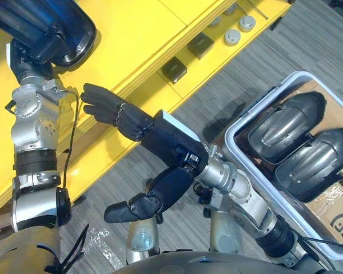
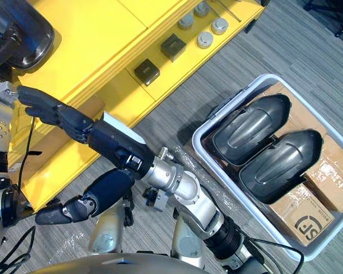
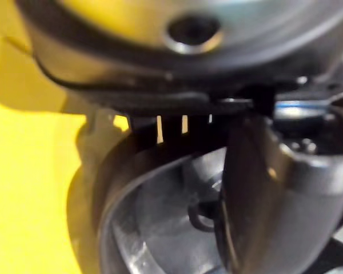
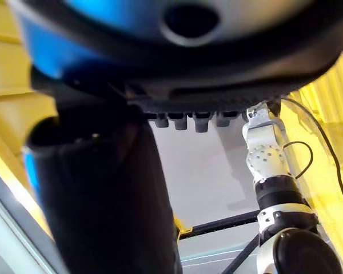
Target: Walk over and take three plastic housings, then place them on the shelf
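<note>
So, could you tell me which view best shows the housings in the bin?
The right eye view: both housings lie whole in the bin. The left eye view crops one at its edge; the wrist views face the shelf.

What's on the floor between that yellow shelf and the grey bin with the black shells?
Only grey carpet. The stretch between the yellow metal shelf and the pale grey plastic bin is bare, as both eye views show.
</note>
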